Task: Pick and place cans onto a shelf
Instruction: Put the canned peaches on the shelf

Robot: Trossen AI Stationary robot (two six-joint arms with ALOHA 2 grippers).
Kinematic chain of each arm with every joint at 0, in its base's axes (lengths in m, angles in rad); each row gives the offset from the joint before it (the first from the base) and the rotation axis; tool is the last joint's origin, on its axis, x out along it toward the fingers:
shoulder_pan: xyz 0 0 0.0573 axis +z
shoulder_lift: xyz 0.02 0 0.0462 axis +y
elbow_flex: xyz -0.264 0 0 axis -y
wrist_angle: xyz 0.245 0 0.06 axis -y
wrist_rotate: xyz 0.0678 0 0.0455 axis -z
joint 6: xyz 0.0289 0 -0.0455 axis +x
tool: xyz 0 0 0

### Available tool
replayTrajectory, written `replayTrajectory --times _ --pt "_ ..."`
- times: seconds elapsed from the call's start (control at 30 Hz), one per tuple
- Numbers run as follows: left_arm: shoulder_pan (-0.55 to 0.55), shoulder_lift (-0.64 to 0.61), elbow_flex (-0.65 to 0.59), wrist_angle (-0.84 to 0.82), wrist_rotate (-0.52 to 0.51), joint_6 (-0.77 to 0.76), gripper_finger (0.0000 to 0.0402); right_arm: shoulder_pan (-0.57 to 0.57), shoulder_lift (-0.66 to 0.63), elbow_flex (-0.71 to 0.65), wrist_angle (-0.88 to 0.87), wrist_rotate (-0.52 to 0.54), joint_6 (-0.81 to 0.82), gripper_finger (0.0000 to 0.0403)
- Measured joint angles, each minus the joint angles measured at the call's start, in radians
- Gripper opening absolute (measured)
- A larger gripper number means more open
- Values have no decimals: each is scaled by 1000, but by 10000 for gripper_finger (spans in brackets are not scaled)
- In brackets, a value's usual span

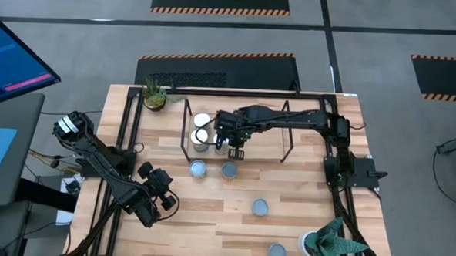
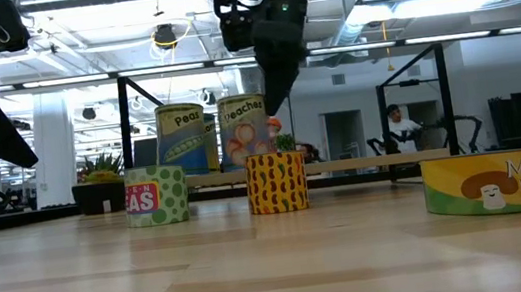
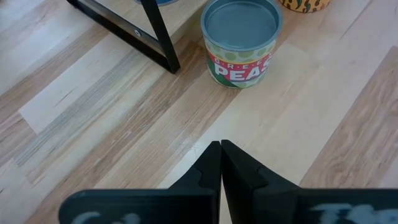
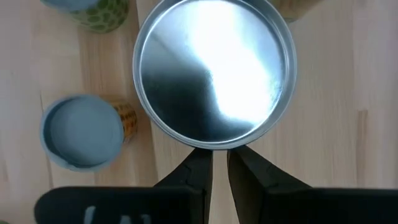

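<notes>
Parking the left gripper (image 1: 154,193) clenched and empty near the left edge of the table (image 1: 208,235), pointing toward the peas can (image 3: 241,43). Hovering the right gripper (image 1: 235,149), fingers almost together and grasping nothing, over the shelf (image 1: 185,111), right beside a can standing on it. Probably risking a knock against the cans (image 1: 202,127) at the shelf's left end when lowering. Crowding the approach: shelf rods and the peas can alongside. Waiting toward the right front corner: two more cans (image 1: 261,207), near a plant (image 1: 331,240).

At the upper middle of my left wrist view, the green-dotted can (image 3: 241,42) reads "PEAS". In the low view, left of centre, two shelf cans read "Peas" (image 2: 184,136) and "Peaches" (image 2: 244,128); the yellow can (image 2: 483,183) at the right shows "MU" over "STEM"
</notes>
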Motion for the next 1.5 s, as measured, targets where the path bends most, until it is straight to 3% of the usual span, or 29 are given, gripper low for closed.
replayTrajectory --times 0.43,0.87,1.5 --pt "0 0 0 3 0 0 0 0 0 0 1 -1 1 74" --pt "0 0 0 3 0 0 0 35 -5 24 -316 3 247 74" --pt "0 0 0 3 1 0 0 366 -5 191 -346 -4 295 74"
